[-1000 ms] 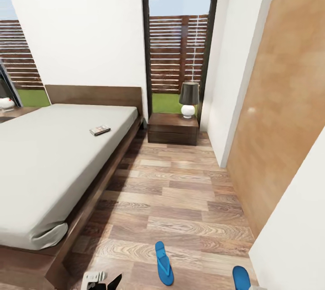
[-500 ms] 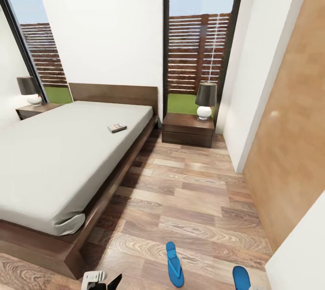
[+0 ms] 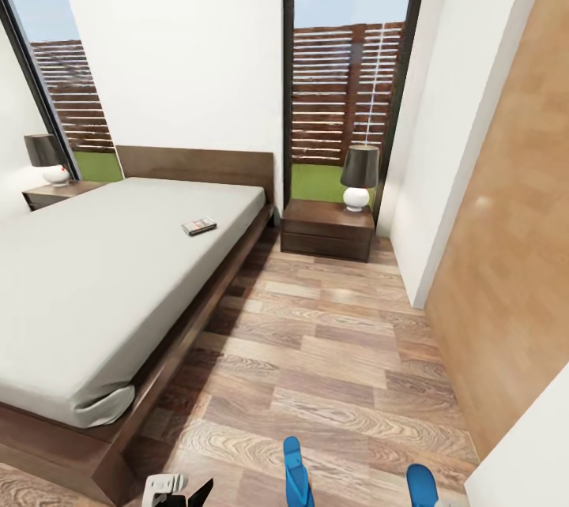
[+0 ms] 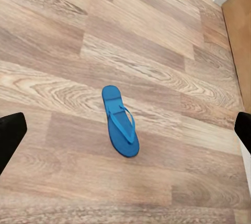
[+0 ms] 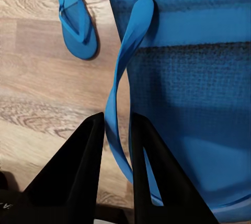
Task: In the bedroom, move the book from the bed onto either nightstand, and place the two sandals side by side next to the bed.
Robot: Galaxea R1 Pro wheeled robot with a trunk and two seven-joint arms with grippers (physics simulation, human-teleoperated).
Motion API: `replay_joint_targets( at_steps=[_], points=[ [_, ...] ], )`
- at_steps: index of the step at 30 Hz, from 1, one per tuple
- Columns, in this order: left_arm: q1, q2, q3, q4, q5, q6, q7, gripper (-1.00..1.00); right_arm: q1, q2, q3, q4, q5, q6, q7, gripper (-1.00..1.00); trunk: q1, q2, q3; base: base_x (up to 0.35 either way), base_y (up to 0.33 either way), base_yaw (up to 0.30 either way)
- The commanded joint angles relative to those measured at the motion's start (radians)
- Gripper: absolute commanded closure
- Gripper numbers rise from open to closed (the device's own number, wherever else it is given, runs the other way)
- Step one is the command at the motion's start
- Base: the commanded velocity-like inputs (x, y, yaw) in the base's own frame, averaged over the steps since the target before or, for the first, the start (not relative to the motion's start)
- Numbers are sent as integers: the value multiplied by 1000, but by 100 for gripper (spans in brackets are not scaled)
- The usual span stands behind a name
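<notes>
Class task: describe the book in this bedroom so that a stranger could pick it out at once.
Find the big bed with the pale mattress. Near its headboard end, toward the nightstand side, lies the book, small, flat and dark, the one object on the plain mattress.

A pale mattress on the bed (image 3: 87, 309) carries a small book (image 3: 199, 227) near its right edge, toward the headboard. Each nightstand (image 3: 327, 229) bears a dark-shaded lamp (image 3: 359, 175). On the wood floor (image 3: 332, 349) one blue sandal (image 4: 121, 121) lies flat beside the bed's foot.
</notes>
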Motion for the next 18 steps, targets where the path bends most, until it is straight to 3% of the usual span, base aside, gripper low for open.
replay_joint_targets(
  at_steps=[1, 12, 14, 18],
  points=[
    [0, 0, 1, 1, 5, -1, -5, -100, -1, 0, 7, 1, -12, 2, 9, 100, 0, 0, -1, 10, -6, 0],
    [0, -1, -2, 0, 3, -2, -1, -100, -1, 0, 7, 1, -12, 2, 8, 100, 0, 0, -1, 1, 0, 0],
    [-1, -7, -3, -10, 2, 0, -1, -100, -1, 0, 7, 1, -12, 2, 8, 100, 0, 0, -1, 0, 0, 0],
    [-8, -44, -4, -97, -1, 36, 40, -100, -1, 0, 7, 1, -12, 2, 8, 100, 0, 0, -1, 4, 0, 0]
  ],
)
